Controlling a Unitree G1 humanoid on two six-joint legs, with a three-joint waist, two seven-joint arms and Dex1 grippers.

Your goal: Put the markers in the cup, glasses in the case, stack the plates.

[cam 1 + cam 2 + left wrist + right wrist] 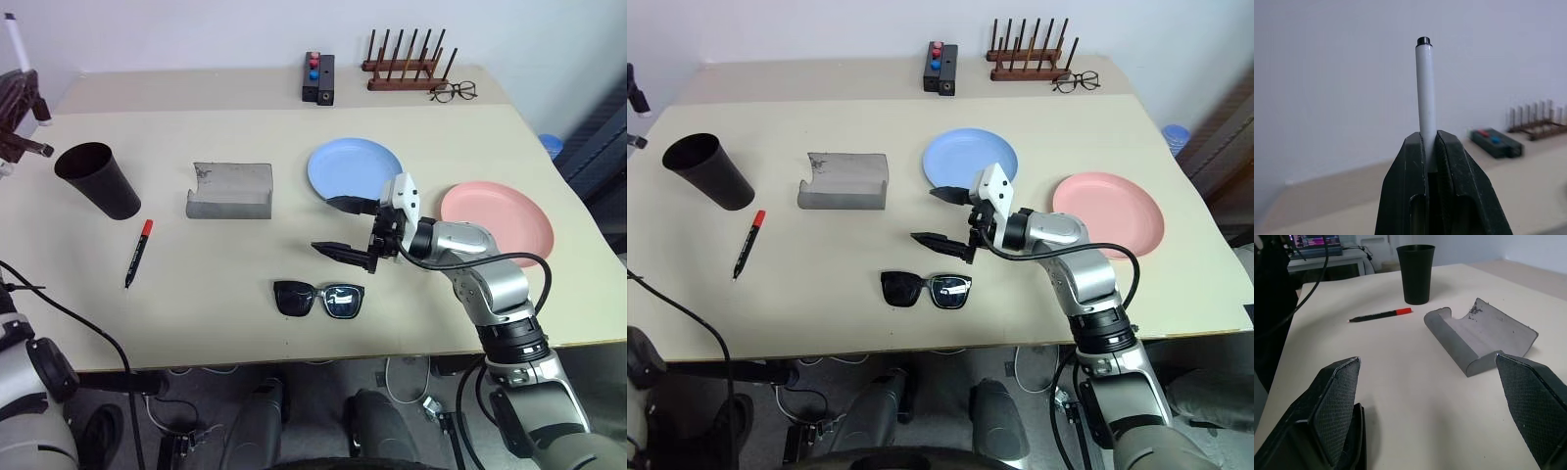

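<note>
Beside cup (98, 179), marker (137, 253) points roughly cupward.

Between the wide-spread fingers (1334, 404) lie the case (1481, 338), marker (1380, 315) and upright cup (1416, 273).

Beige table (294, 333), white wall (196, 29)

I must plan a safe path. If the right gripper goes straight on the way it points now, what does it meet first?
Probably the case: it lies ahead of the open right gripper, slightly to one side. Depth is unclear, so it may pass above it.
</note>
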